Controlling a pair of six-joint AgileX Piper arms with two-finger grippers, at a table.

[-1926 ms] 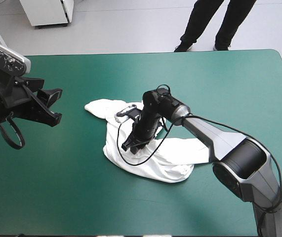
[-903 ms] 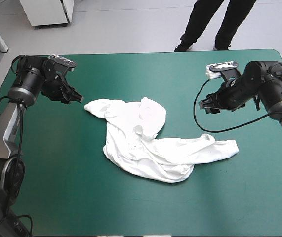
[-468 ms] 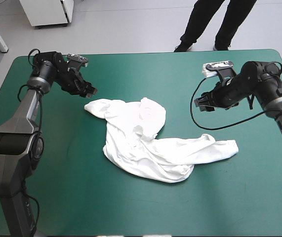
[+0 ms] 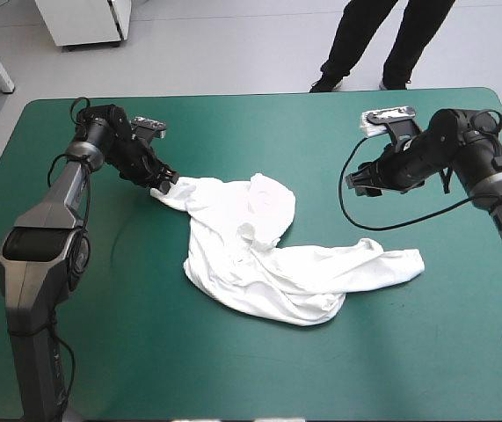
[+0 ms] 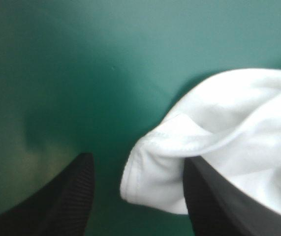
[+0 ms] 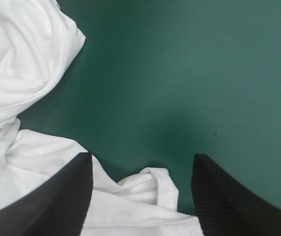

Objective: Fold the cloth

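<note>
I'm holding the left claw [image 4: 164, 183] spread around a hemmed corner of the limp, light-looking T-shirt [image 4: 259, 255], right claw [image 4: 356, 183] gaping near its other end, so I'm reckoning hems are the grab spots.

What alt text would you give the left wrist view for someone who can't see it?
The left gripper is open, its two black fingers apart over a teal-green table, with a hemmed corner of a white T-shirt lying between them, not yet gripped. The rest of the T-shirt spreads away past one finger.
</note>
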